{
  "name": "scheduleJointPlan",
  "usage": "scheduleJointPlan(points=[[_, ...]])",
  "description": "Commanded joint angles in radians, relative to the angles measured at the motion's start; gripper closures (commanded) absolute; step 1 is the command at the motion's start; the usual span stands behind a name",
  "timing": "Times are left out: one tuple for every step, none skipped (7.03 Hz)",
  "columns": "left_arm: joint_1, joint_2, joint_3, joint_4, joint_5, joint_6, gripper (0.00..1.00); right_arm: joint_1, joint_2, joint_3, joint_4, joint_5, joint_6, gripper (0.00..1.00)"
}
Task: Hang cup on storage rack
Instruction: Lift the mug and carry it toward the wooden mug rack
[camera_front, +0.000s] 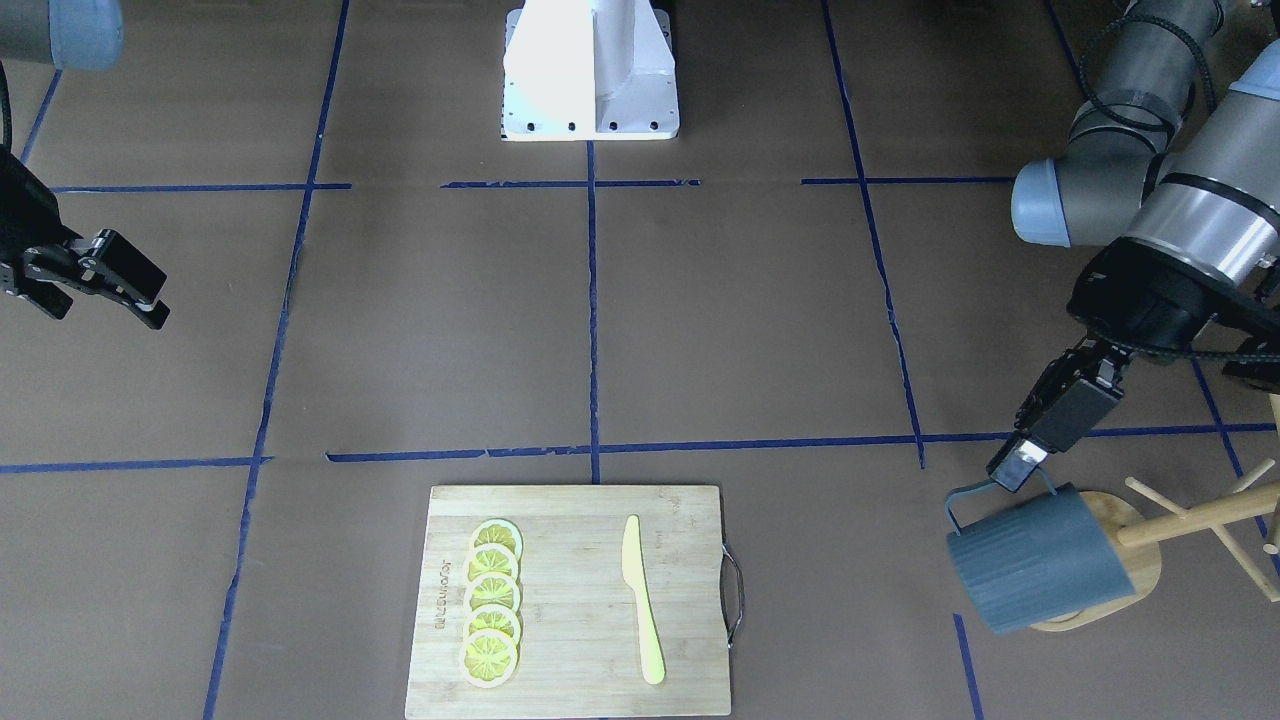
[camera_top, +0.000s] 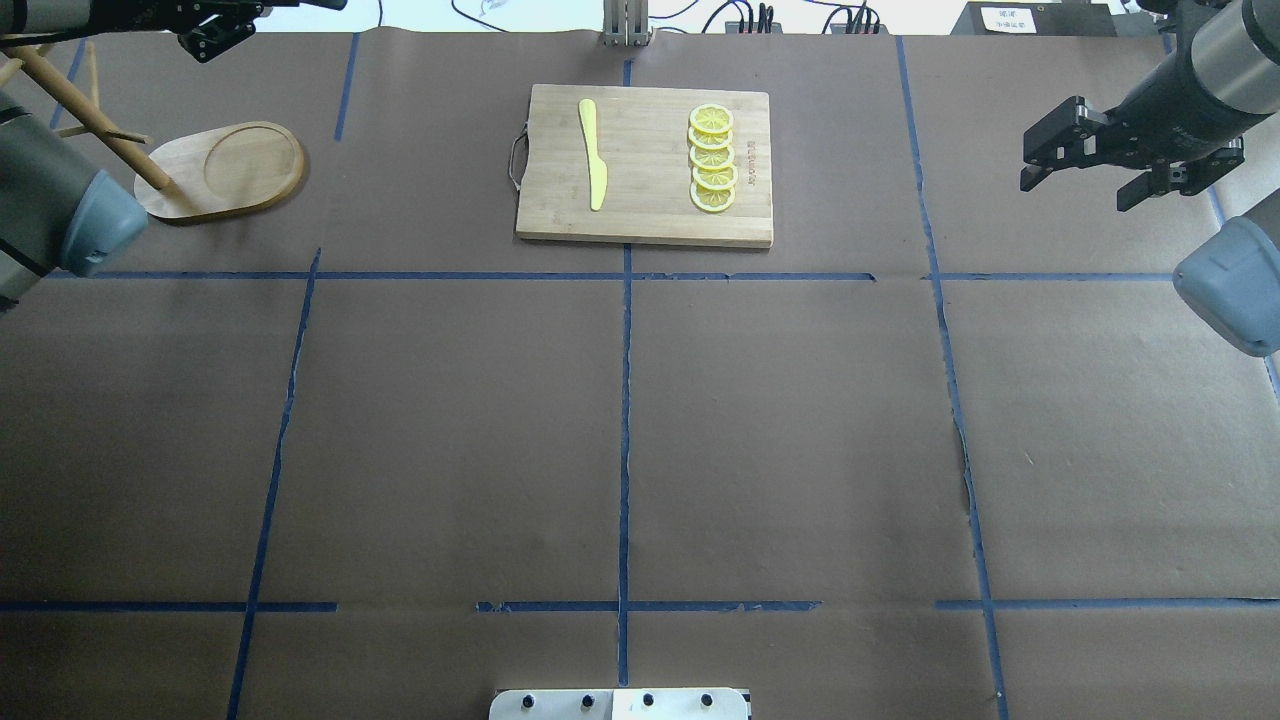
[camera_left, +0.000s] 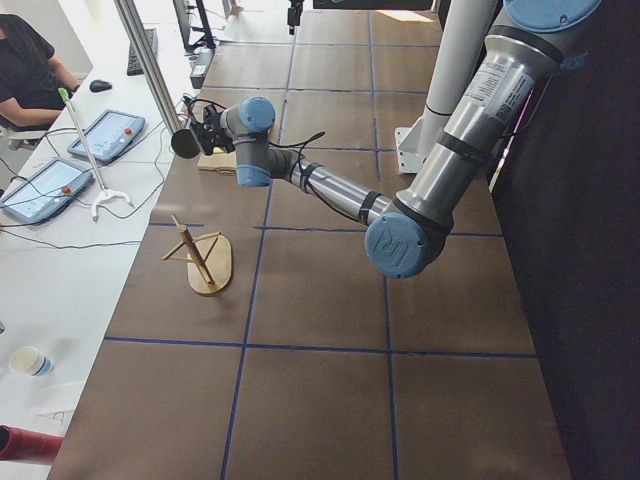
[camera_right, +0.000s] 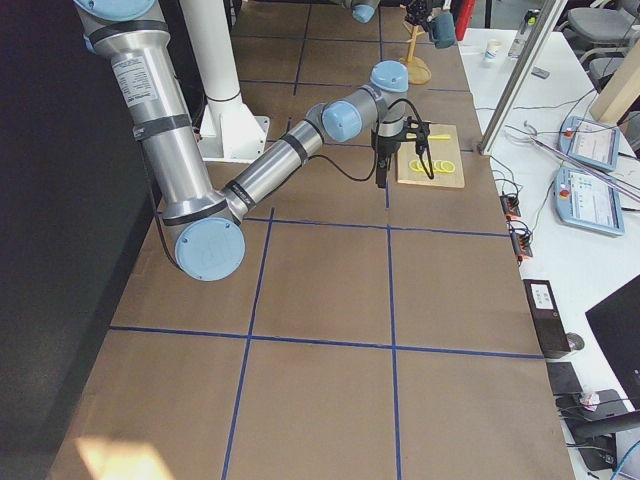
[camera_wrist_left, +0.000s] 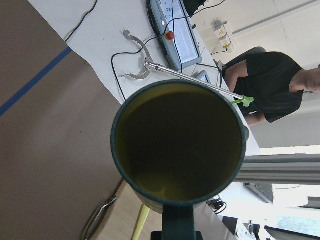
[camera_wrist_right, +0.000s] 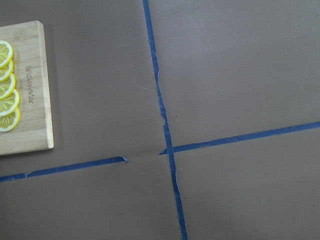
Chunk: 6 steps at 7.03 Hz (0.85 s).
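My left gripper (camera_front: 1012, 470) is shut on the loop handle of the dark blue-grey ribbed cup (camera_front: 1040, 560) and holds it in the air, tilted, apart from the pegs. The left wrist view looks into the cup's yellow-olive inside (camera_wrist_left: 180, 145), with its handle at the bottom edge. The storage rack (camera_front: 1195, 520), a light wooden mug tree, stands on its base (camera_top: 225, 170) at the table's far left. Seen from the left end, the cup (camera_left: 185, 143) hangs high beyond the rack (camera_left: 205, 262). My right gripper (camera_top: 1045, 155) is open and empty over the table's right side.
A wooden cutting board (camera_top: 645, 165) with a yellow knife (camera_top: 592, 155) and several lemon slices (camera_top: 712, 158) lies at the far middle. It also shows in the right wrist view (camera_wrist_right: 25, 90). An operator (camera_wrist_left: 280, 85) and tablets are beyond the far table edge.
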Motion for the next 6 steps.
scheduleJointPlan(points=[[-0.020,0.046,0.008,-0.120,0.089,-0.179,1.00,0.001,0.001,0.000,-0.002,-0.012,0.000,0.00],[-0.029,0.065,0.009,-0.138,0.117,-0.236,1.00,0.001,0.001,0.000,0.000,-0.014,0.000,0.00],[-0.025,0.089,0.041,-0.210,0.227,-0.306,0.99,0.003,0.014,0.000,-0.002,-0.014,0.000,0.00],[-0.025,0.094,0.109,-0.306,0.263,-0.375,0.99,0.003,0.016,0.000,-0.002,-0.014,0.000,0.00],[-0.026,0.091,0.173,-0.363,0.272,-0.400,1.00,0.003,0.028,0.002,-0.005,-0.014,0.000,0.00],[-0.026,0.090,0.192,-0.367,0.300,-0.451,1.00,0.005,0.033,0.003,-0.005,-0.014,0.000,0.00]])
